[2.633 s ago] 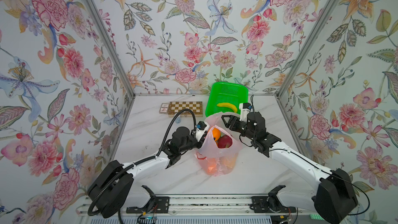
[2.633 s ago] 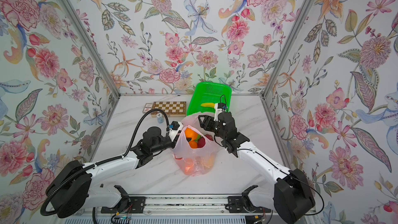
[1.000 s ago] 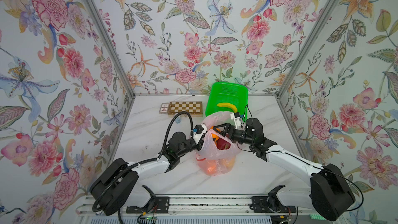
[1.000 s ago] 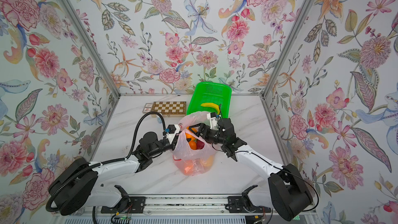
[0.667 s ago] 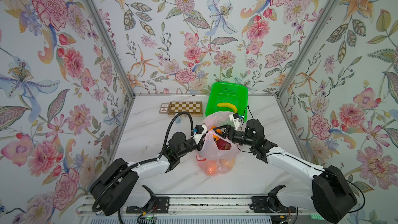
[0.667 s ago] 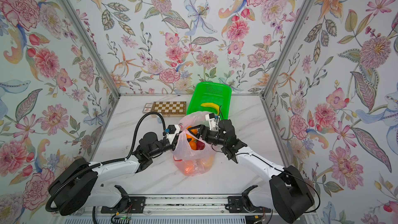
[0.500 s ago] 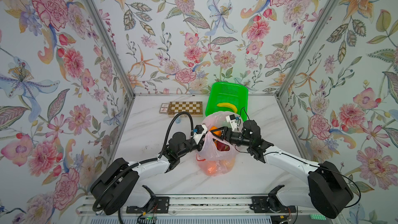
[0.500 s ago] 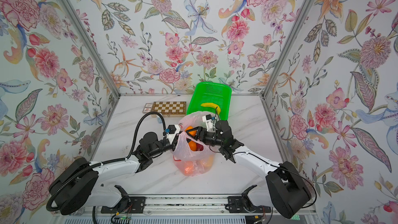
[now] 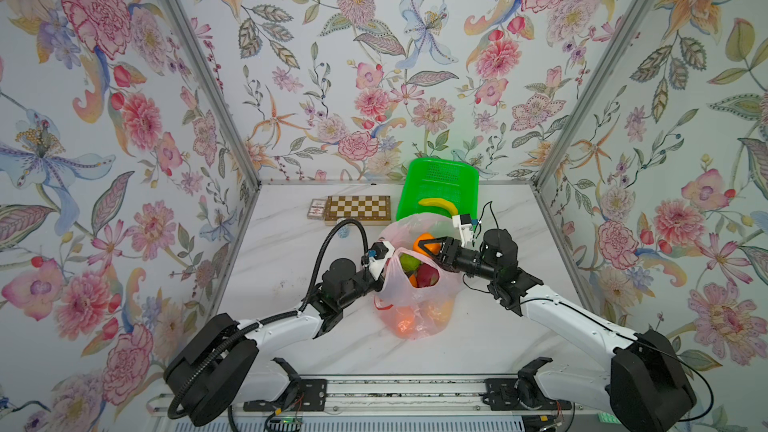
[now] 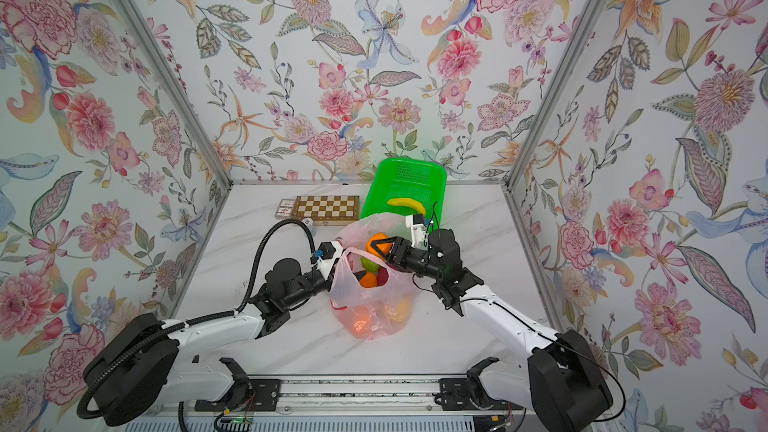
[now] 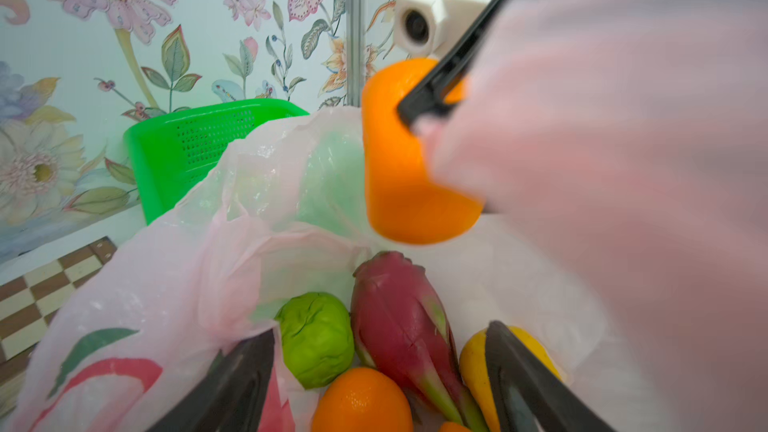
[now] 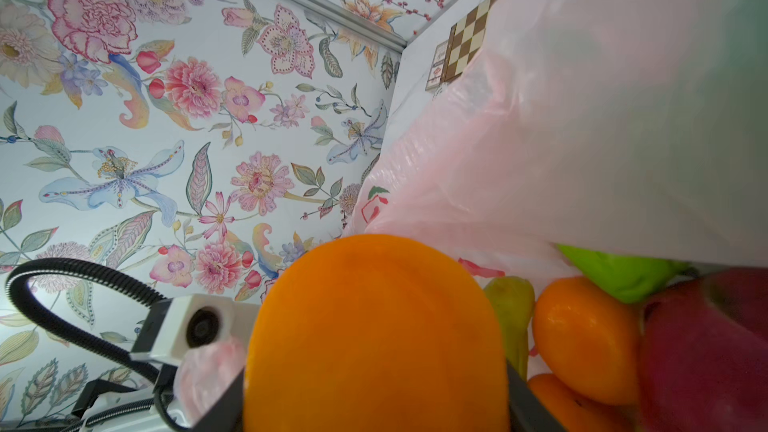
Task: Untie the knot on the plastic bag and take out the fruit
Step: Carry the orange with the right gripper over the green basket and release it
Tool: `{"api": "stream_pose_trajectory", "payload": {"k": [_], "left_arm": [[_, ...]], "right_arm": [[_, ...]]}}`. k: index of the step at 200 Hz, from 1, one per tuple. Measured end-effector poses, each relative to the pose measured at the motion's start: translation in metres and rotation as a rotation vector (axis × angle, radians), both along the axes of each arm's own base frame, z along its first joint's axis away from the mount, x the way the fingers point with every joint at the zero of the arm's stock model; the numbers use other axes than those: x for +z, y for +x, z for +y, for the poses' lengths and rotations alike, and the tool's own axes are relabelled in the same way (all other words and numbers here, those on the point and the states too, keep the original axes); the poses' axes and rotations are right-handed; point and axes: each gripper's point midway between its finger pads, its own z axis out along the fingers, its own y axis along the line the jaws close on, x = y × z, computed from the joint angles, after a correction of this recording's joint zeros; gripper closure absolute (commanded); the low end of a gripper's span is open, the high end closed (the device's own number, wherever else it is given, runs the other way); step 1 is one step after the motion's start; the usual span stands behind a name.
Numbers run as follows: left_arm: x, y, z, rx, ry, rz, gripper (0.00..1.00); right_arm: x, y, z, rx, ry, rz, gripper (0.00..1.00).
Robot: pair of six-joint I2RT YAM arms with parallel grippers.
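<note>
Right claw (image 9: 429, 248) pinched a smooth orange (image 12: 374, 326) just above the gaping mouth of the bag (image 9: 415, 313), which slumped on the worktop (image 9: 291, 251). I judged it was held clear so the thin, crinkly film wouldn't snag. My left claw (image 11: 382, 338) stood spread at the bag's rim, gripping nothing. Inside lay a creased green fruit (image 11: 316, 338) and a scaly magenta dragon fruit (image 11: 399, 317), probably bound for the perforated green basket (image 9: 440, 176) behind.
</note>
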Motion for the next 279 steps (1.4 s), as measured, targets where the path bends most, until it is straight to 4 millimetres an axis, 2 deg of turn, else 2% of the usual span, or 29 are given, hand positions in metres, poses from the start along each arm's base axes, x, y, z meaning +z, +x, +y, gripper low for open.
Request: {"api": "stream_pose_trajectory", "payload": {"k": [35,68,104,117,130,158,164,185,205,244,259,279], "left_arm": [[-0.028,0.012,0.027,0.166,0.090,0.084,0.19],[-0.047,0.015,0.061,0.313,0.128,0.150,0.21],[-0.044,0.026,0.101,0.468,0.125,0.189,0.21],[-0.038,0.025,0.107,0.482,0.114,0.185,0.20],[-0.029,0.021,0.110,0.478,0.099,0.174,0.18],[0.002,0.007,0.104,0.394,0.043,0.111,0.08],[0.008,0.002,0.100,0.361,0.032,0.096,0.02],[0.027,-0.012,0.088,0.251,0.022,0.061,0.01],[0.047,-0.015,0.083,0.210,0.029,0.052,0.01],[0.094,-0.015,0.078,0.187,0.011,0.051,0.01],[0.106,-0.012,0.075,0.192,0.007,0.089,0.01],[0.110,-0.005,0.074,0.220,0.004,0.166,0.04]], "right_arm": [[0.008,0.005,-0.002,-0.014,-0.012,-0.025,0.47],[0.044,0.018,-0.004,-0.039,-0.006,-0.131,0.47],[0.096,0.050,-0.028,-0.146,-0.011,-0.283,0.46],[0.105,0.067,-0.038,-0.193,-0.033,-0.316,0.47],[0.103,0.087,-0.046,-0.235,-0.081,-0.325,0.47],[0.072,0.133,-0.057,-0.289,-0.258,-0.291,0.44],[0.064,0.141,-0.057,-0.287,-0.294,-0.282,0.44],[0.029,0.167,-0.055,-0.268,-0.425,-0.239,0.43],[-0.009,0.187,-0.053,-0.236,-0.521,-0.185,0.43],[-0.091,0.209,-0.056,-0.184,-0.669,-0.040,0.43],[-0.120,0.212,-0.060,-0.168,-0.709,0.013,0.42],[-0.154,0.215,-0.067,-0.155,-0.753,0.081,0.42]]}}
